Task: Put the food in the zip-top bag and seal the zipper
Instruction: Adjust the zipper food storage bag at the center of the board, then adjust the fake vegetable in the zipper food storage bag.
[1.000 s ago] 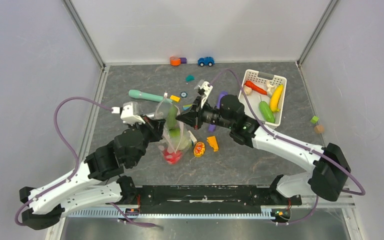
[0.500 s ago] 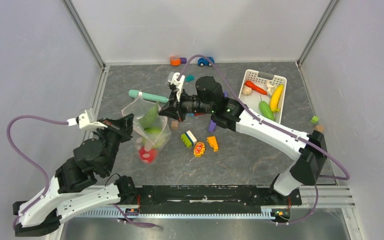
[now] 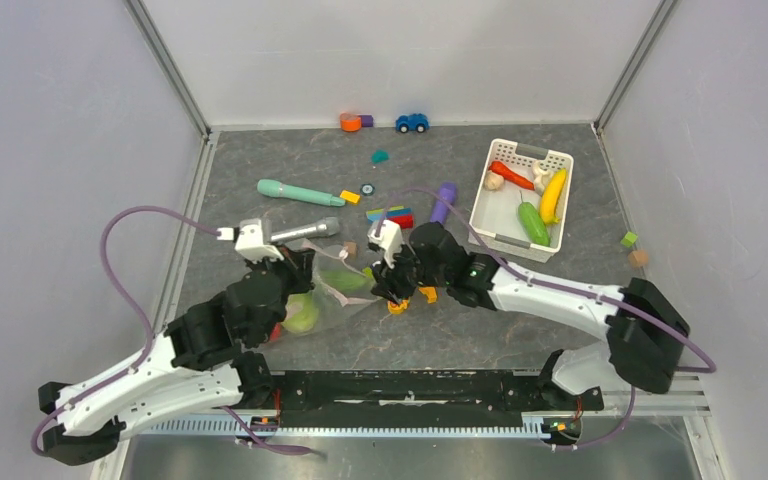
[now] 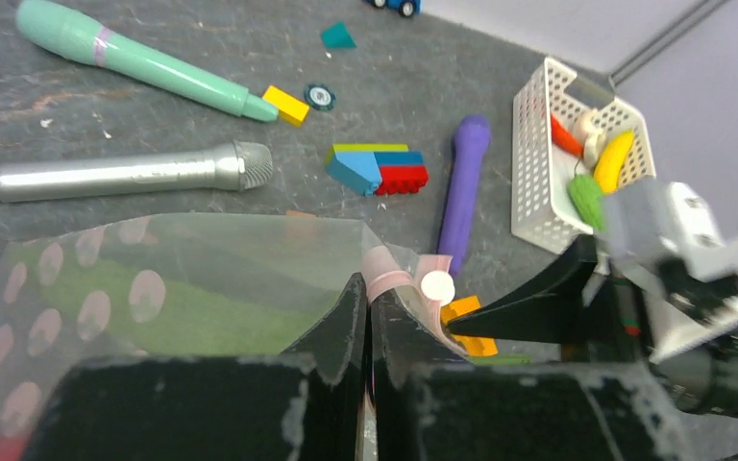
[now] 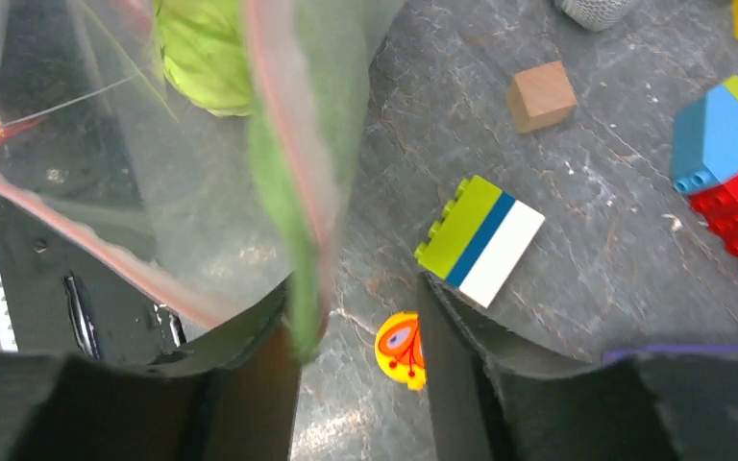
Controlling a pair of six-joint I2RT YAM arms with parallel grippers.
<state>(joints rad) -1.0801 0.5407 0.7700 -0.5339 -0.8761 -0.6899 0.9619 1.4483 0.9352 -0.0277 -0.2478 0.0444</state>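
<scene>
Glossy clear plastic zip-top bag (image 4: 202, 279) on matt table (image 3: 460, 340).

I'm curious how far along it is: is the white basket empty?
Not empty. A carrot, a banana, a cucumber and a small beige piece lie inside the white basket.

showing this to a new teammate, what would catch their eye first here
The clear polka-dot zip-top bag, green food inside, lies front and centre. The left tool is pinched shut on its pink zipper, while the right tool stands open at the bag's edge. Far right, a white basket holds more toy food.
</scene>
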